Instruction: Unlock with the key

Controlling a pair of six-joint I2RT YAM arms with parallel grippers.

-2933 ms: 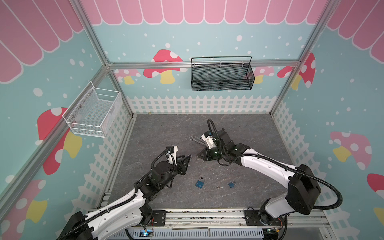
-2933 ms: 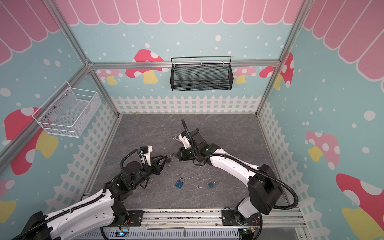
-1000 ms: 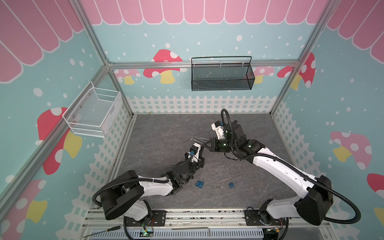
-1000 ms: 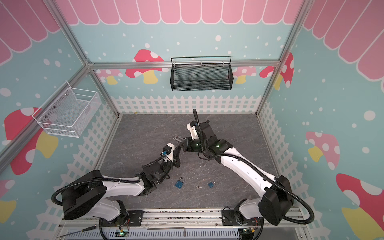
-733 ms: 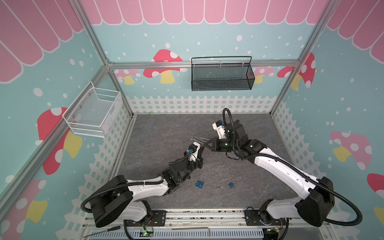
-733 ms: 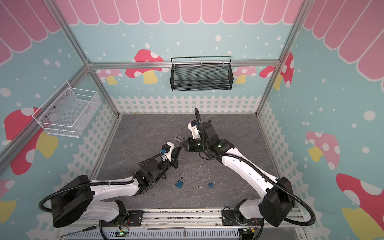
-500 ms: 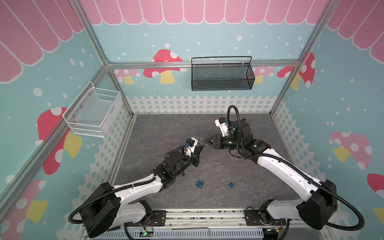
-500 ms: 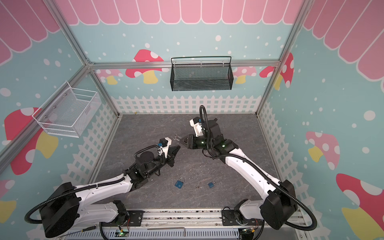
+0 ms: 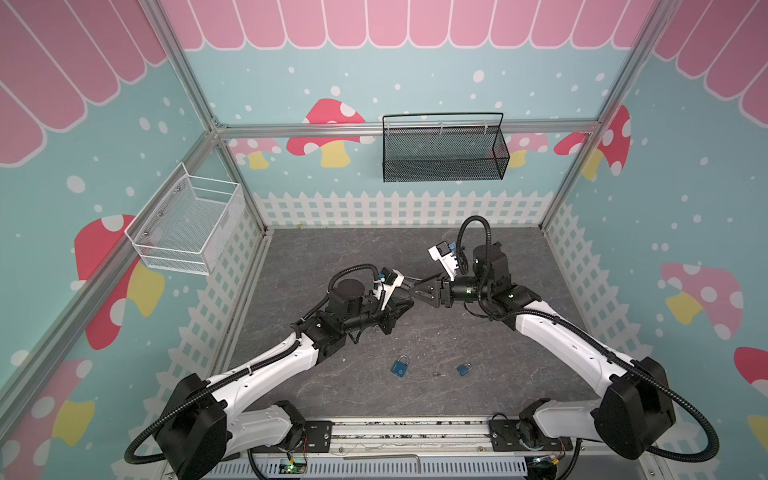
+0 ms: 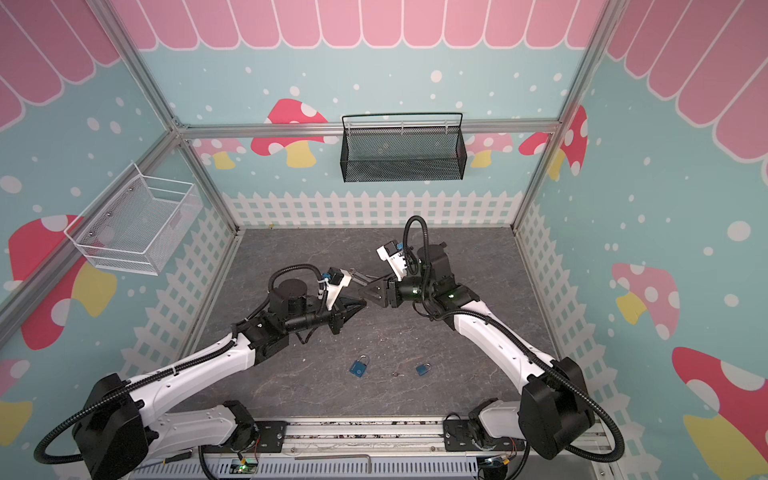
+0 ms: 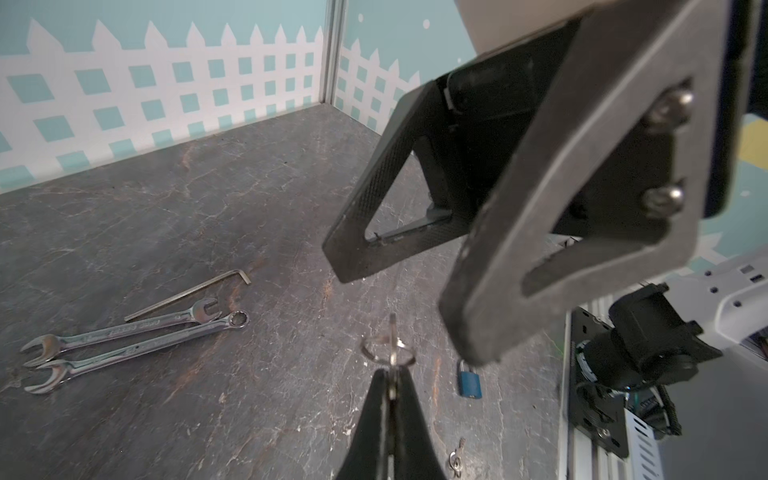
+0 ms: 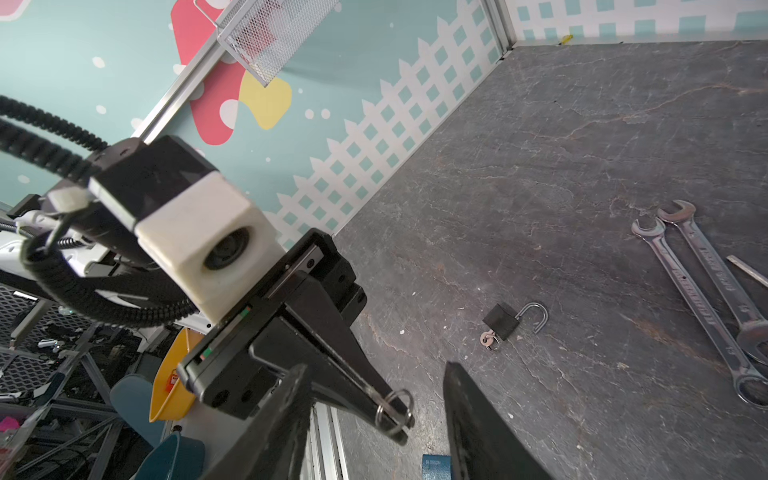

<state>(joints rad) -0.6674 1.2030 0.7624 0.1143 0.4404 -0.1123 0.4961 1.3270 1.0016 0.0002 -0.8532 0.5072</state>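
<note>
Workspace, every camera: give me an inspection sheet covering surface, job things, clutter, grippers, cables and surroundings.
Surface: dark grey veined tabletop, no spills seen.
Job's things: small silver key on a ring in the left gripper; two blue padlocks lying near the front; black padlock lying with its shackle open.
Clutter: two steel combination wrenches side by side, hex key beside them.
Grippers: left gripper shut on the key; right gripper open, facing it.
Cables: black corrugated cable looped at each wrist.
Surroundings: black mesh basket on the back wall, white wire basket on the left wall.
</note>
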